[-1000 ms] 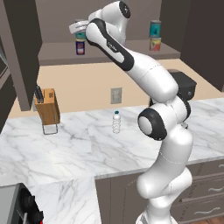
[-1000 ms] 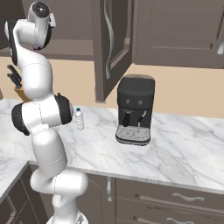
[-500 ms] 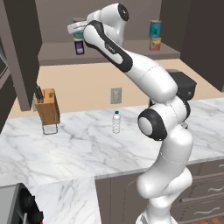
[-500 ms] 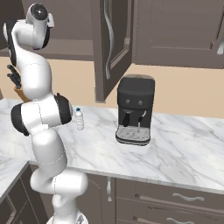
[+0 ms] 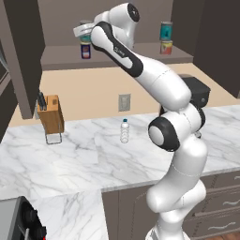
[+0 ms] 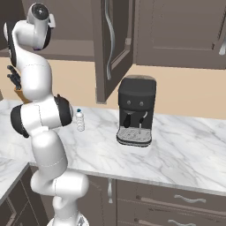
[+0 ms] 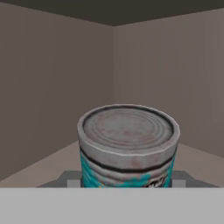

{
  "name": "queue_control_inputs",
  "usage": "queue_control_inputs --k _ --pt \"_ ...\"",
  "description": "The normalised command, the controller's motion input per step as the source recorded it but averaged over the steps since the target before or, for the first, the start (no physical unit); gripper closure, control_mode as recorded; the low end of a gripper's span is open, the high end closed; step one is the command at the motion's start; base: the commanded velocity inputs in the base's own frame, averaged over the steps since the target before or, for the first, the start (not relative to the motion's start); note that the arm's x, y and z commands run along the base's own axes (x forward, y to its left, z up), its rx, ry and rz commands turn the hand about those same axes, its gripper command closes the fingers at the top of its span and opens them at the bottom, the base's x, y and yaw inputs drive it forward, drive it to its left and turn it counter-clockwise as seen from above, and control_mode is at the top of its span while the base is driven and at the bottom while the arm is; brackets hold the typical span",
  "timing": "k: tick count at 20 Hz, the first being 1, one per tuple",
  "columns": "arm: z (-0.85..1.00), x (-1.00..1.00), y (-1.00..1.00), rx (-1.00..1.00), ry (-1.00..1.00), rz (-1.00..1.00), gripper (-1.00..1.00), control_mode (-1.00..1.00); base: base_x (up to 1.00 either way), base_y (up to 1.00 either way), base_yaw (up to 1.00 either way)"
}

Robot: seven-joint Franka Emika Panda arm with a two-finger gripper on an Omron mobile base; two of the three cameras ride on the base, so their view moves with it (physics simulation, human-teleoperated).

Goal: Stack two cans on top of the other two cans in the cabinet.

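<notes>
The fingers [image 7: 126,183] were clamped on a teal can [image 7: 128,146], its dull, ringed metal lid scuffed and its label worn, inside the matt grey-brown cabinet [image 7: 52,87]. From the left base view, that can [image 5: 85,33] sat above the dark blue can [image 5: 85,50] on the shelf, while well to the right a second teal can [image 5: 166,31] topped the red-orange can [image 5: 166,47]. Below, the veined marble countertop [image 5: 84,154] carried a wooden knife block [image 5: 50,114] and a small bottle [image 5: 124,131]; the right base view added a black coffee machine [image 6: 137,110].

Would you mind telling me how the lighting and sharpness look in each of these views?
Left base view: even, flat light, the cabinet interior dim, the marble counter bright and slightly soft. Right base view: faint shadow beneath the coffee machine, no glare. Hand view: the teal can looms close, its label blurry, walls plain and shadowless.
</notes>
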Motion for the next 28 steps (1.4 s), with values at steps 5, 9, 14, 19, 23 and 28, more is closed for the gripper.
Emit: queue_control_inputs --k 5,9,14,19,23,28 --pt "-0.22 0.00 0.00 0.00 0.00 0.00 1.00 -1.00 0.00 0.00 0.00" --pt "-0.22 0.04 0.00 0.00 0.00 0.00 1.00 -1.00 0.00 0.00 0.00" --pt "-0.20 0.06 0.00 0.00 0.00 0.00 -1.00 -1.00 0.00 0.00 0.00" --pt "-0.09 0.03 0.00 0.00 0.00 0.00 -1.00 -1.00 0.00 0.00 0.00" --pt "-0.04 -0.05 0.00 0.00 0.00 0.00 -1.00 -1.00 0.00 0.00 0.00" --pt "-0.09 -0.22 -0.02 0.00 0.00 0.00 -1.00 -1.00 0.00 0.00 0.00"
